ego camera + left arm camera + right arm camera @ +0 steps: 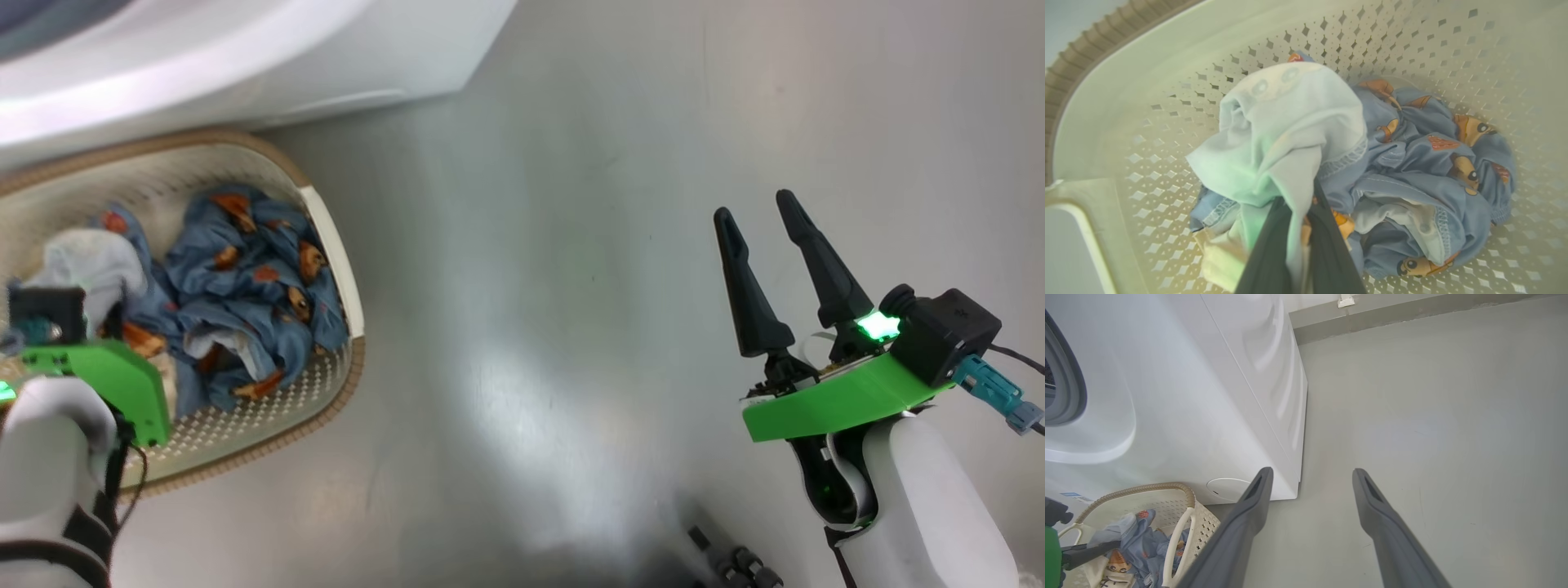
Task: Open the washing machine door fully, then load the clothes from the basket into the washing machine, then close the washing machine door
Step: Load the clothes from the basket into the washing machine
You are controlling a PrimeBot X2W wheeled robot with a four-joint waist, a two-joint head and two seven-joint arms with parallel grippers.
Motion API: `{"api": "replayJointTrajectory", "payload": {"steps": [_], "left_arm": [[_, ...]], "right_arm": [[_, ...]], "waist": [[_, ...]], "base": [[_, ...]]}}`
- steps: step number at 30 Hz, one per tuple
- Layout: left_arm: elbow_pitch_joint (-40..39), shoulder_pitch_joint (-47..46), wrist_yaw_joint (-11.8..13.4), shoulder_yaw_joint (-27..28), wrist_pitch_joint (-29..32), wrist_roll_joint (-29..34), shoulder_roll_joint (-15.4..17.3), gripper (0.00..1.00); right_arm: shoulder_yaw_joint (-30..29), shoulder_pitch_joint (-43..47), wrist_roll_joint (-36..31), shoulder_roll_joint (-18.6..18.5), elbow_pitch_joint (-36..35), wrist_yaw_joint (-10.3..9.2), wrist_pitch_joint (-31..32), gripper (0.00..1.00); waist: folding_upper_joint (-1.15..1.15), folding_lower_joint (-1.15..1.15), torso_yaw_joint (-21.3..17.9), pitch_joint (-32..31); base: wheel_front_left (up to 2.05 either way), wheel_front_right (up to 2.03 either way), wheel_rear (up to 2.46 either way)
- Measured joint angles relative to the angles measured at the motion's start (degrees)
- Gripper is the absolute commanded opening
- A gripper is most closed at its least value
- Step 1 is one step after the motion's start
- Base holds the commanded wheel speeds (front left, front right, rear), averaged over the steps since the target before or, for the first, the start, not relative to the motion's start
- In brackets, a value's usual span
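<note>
The cream basket (347,278) stands on the floor against the white washing machine (245,57). In it lie the clothes (253,286), blue with orange figures. My left gripper (1301,197) reaches down into the basket and is shut on a pale blue garment (1282,126), which bunches up over the fingers beside the printed blue pile (1421,171). Its green wrist mount (106,376) hangs over the basket's near end. My right gripper (753,206) is open and holds nothing, off to the right above bare floor. The washing machine door opening is partly in view.
The washer's front and grey gasket ring (1069,388) stand left of my right gripper (1312,473), with the basket rim (1180,490) below them. Grey floor (1433,416) runs to a wall skirting (1392,314). Dark robot parts (735,563) sit at the bottom edge.
</note>
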Motion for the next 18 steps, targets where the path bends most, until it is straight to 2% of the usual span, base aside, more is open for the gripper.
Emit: {"api": "replayJointTrajectory", "payload": {"steps": [7,18], "left_arm": [[-2.1,4.6,-0.2,0.4,-1.9,-1.7,-2.6,0.0],[-21.5,19.5,2.2,2.4,-1.9,-3.9,-6.0,0.0]], "right_arm": [[-0.5,2.0,0.0,-1.1,1.1,0.0,0.0,1.0],[-2.0,6.7,0.0,-2.8,2.1,0.0,0.0,1.0]], "waist": [[0.0,0.0,1.3,-5.8],[0.0,0.0,3.8,-15.6]], "base": [[0.0,0.0,0.0],[0.0,0.0,0.0]]}}
